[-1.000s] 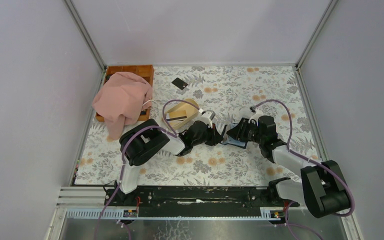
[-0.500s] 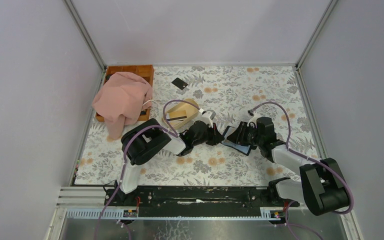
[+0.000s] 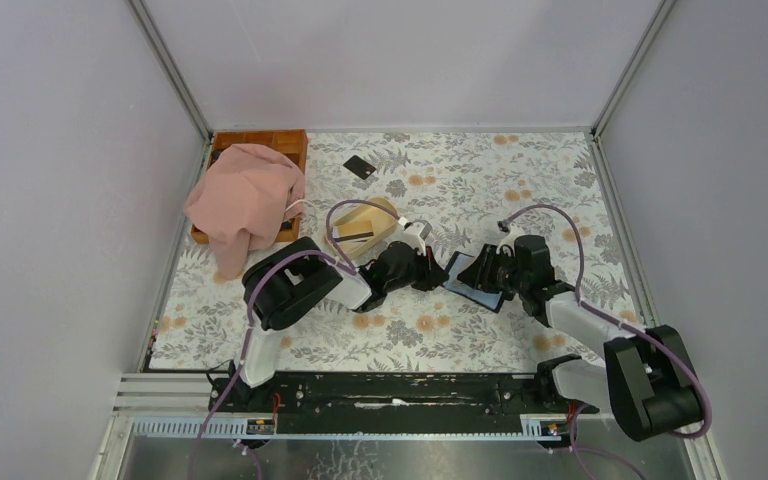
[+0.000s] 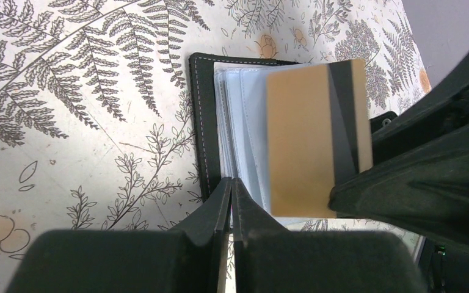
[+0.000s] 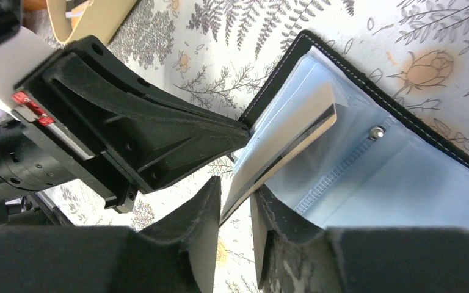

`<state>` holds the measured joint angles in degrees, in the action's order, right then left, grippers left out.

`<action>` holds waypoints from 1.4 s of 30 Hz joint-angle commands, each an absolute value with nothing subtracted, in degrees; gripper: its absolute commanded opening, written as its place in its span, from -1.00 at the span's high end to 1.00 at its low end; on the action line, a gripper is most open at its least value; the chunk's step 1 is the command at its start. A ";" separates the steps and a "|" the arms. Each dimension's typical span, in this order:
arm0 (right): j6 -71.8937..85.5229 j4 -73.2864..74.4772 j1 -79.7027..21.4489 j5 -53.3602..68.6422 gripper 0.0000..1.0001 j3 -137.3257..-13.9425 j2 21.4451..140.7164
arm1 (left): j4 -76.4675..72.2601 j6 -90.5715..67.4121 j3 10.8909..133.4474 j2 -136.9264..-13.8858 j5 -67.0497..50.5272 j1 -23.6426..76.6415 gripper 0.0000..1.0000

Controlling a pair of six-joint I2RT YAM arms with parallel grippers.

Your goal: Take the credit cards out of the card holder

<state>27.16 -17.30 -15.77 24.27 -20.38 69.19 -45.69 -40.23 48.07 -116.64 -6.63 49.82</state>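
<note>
The card holder (image 5: 403,183) lies open on the table (image 3: 520,180), near the middle, right between the two arms; its outside is black and its inside is blue-grey, with see-through pockets and a little shiny stud (image 5: 375,131); the left fingers (image 4: 231,201) are squeezed nearly together on the edge of the holder, at a corner of its black cover, and they pin it down; the right fingers (image 5: 235,204) are closing on one end of a credit card (image 4: 299,146); this card is gold on the side that shows, with a dark stripe along it; it sticks out over the pockets at a slant, and its far end is just above the open holder; I cannot tell if that end is in a pocket or free; a second card (image 3: 360,166), small and black, lies flat on the table near the back, well apart from the holder; a thin dark thing that looks like a third card (image 3: 355,237) sits in the beige dish (image 3: 380,212), just beside the left arm; a pink cloth (image 3: 245,200) hangs over a wooden tray (image 3: 285,140) in the far left corner.
</note>
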 commanded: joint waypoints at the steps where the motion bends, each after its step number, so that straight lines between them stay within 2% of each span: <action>1: 26.64 -14.67 -16.18 20.86 0.45 -21.11 63.70 | -44.19 -40.52 46.12 -118.67 -8.05 50.45 0.89; 10: 27.52 -13.36 -16.17 20.85 0.54 -20.31 62.02 | -44.76 -40.32 45.61 -117.80 -8.17 50.32 0.90; 24: 26.44 -3.91 -16.19 15.28 0.92 -21.61 54.87 | -45.84 -40.70 45.14 -117.59 -8.76 49.94 0.90; 28: 26.46 0.02 -16.22 13.37 0.94 -22.83 52.34 | -45.56 -40.52 44.89 -116.65 -8.80 49.63 0.90; 34: 24.70 6.28 -16.13 15.35 1.00 -25.72 45.94 | -44.45 -39.91 43.90 -112.66 -10.88 48.01 0.79; 36: 23.56 8.18 -16.19 20.14 1.00 -26.68 43.67 | -41.43 -38.23 44.44 -109.99 -11.73 47.24 0.67; 39: 21.85 11.59 -16.17 28.22 1.00 -28.09 42.07 | -37.62 -36.48 45.63 -105.55 -15.64 45.77 0.37; 41: 20.86 13.01 -16.17 34.28 1.00 -28.21 41.46 | -37.34 -36.90 45.81 -102.70 -19.55 44.40 -0.19; 42: 20.43 13.54 -16.19 37.55 1.00 -28.11 41.26 | -37.71 -37.71 45.73 -101.30 -21.40 43.50 -0.38</action>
